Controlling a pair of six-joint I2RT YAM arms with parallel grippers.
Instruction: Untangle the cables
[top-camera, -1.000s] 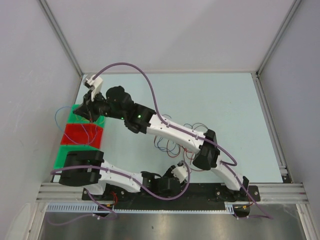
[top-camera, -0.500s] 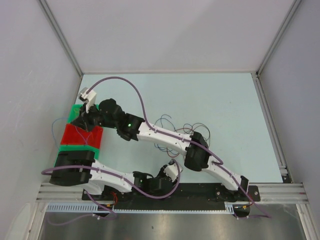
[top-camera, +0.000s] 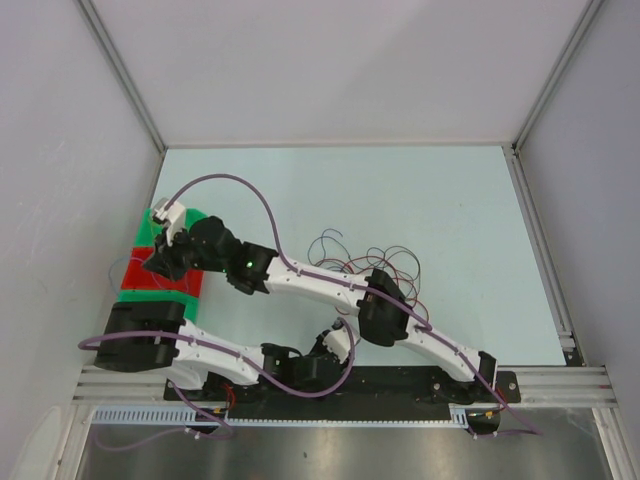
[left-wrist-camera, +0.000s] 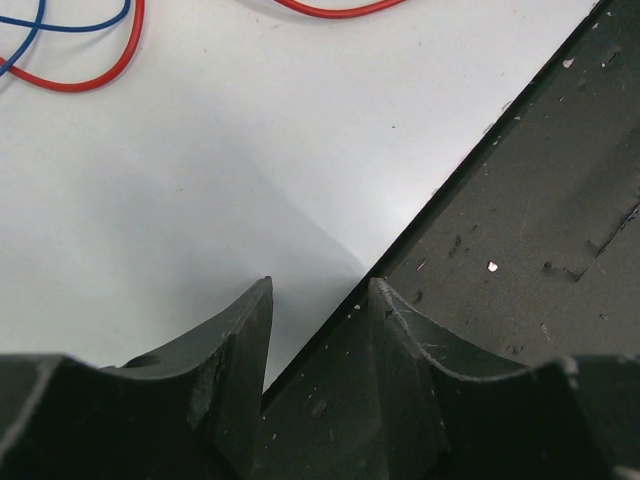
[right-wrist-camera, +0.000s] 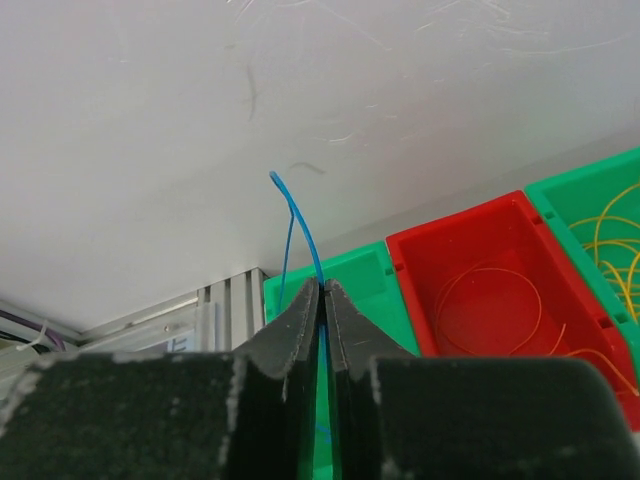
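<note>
As seen from above, three bins stand at the far left of the surface (top-camera: 440, 200): a green bin (top-camera: 150, 222), a red bin (top-camera: 138, 274) and a second green bin (top-camera: 135, 296). Over them, the right tool (right-wrist-camera: 323, 292) is clenched on a thin blue cable (right-wrist-camera: 300, 225); yellow wires lie in the red bin and its green neighbour. Near the arm bases, the left tool (left-wrist-camera: 318, 300) is released, jaws apart and empty, beside red and blue cable loops (left-wrist-camera: 70, 45). Right of centre lies the tangle of cables (top-camera: 375, 262).
</note>
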